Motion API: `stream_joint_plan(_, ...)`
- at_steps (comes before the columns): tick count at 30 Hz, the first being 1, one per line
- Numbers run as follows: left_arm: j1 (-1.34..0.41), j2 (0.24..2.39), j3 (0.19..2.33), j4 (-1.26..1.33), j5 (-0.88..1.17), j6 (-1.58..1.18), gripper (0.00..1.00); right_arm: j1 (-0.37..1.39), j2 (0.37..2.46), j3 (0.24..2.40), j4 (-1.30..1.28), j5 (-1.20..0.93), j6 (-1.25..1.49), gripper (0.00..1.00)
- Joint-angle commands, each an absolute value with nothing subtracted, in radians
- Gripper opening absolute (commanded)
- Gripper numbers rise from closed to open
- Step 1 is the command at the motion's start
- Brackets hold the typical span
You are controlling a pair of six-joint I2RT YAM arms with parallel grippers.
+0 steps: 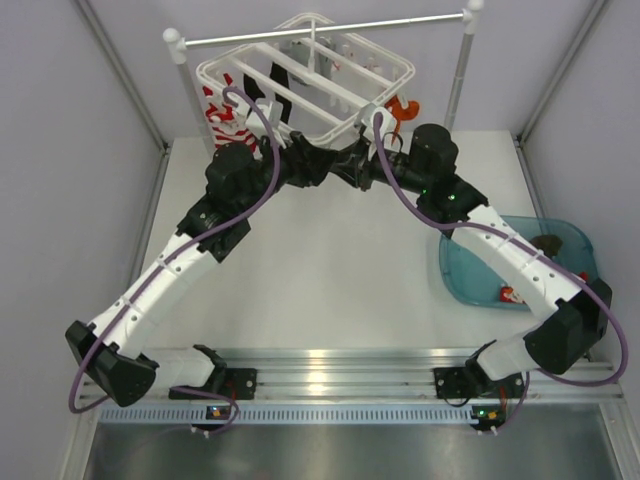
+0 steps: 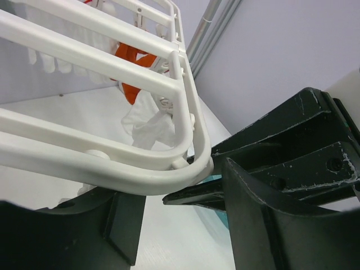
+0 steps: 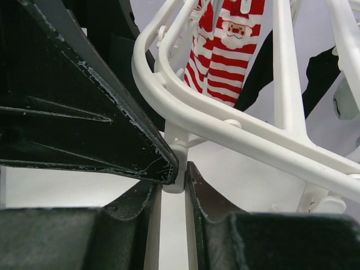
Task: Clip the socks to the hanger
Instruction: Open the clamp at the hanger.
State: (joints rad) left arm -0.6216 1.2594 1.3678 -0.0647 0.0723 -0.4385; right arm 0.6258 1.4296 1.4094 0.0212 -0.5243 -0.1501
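Note:
The white hanger (image 1: 300,75) hangs from the rail at the back. A dark sock (image 1: 275,88) is clipped to it. Both grippers meet under its near corner. My right gripper (image 1: 347,160) is shut on a white dangling clip (image 3: 175,169) of the hanger, as the right wrist view (image 3: 174,177) shows. My left gripper (image 1: 312,163) is open and holds nothing. The hanger's corner rim (image 2: 140,180) lies across the top of its jaws in the left wrist view (image 2: 174,222). A red patterned sock (image 1: 510,294) and a dark sock (image 1: 548,242) lie in the bin.
A blue bin (image 1: 470,285) stands at the right. The grey rail (image 1: 320,30) on white posts carries the hanger. A red-and-white striped sock (image 1: 222,115) and an orange sock (image 1: 402,108) hang on the hanger. Grey walls close in on both sides.

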Motion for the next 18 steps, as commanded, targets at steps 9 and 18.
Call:
stream_joint_plan(9,-0.635,1.276,1.414,0.054,0.035,-0.414,0.41,0.666,1.430,1.454,0.003,-0.574,-0.161,0.00)
stream_joint_plan(18,-0.635,1.282,1.424,0.026,0.037,-0.426,0.01,0.663,1.420,1.440,0.003,-0.554,-0.166,0.35)
